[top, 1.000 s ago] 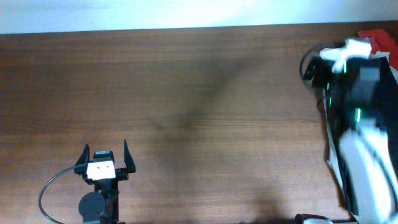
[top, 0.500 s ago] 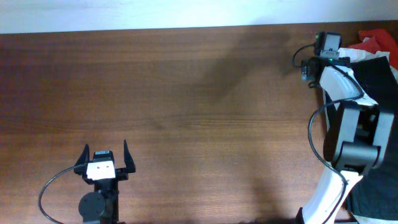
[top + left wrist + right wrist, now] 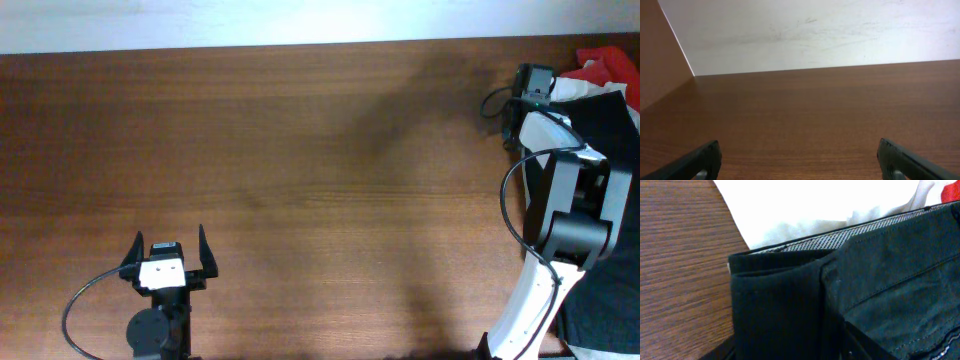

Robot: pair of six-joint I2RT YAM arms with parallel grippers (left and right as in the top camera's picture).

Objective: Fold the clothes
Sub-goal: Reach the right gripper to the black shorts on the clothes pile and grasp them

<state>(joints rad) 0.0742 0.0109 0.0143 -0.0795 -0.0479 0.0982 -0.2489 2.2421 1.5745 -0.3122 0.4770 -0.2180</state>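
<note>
A pile of clothes lies at the table's far right edge: a black garment (image 3: 612, 125), a white one (image 3: 569, 87) and a red one (image 3: 603, 60). My right gripper (image 3: 535, 88) reaches onto the pile. In the right wrist view its fingers (image 3: 790, 349) are spread, with a thick fold of the black garment's waistband (image 3: 785, 305) between them; the white garment (image 3: 830, 205) and a bit of the red one (image 3: 953, 192) lie behind. My left gripper (image 3: 170, 247) is open and empty at the front left, with only wood between its fingers (image 3: 800, 160).
The brown wooden table (image 3: 320, 160) stretches between the two arms. A pale wall (image 3: 815, 30) stands behind the table's far edge. The right arm's black cable (image 3: 497, 100) loops near the pile.
The right arm has come down onto the clothes pile at the far right, shifting slightly toward the front. The left arm has not moved.
</note>
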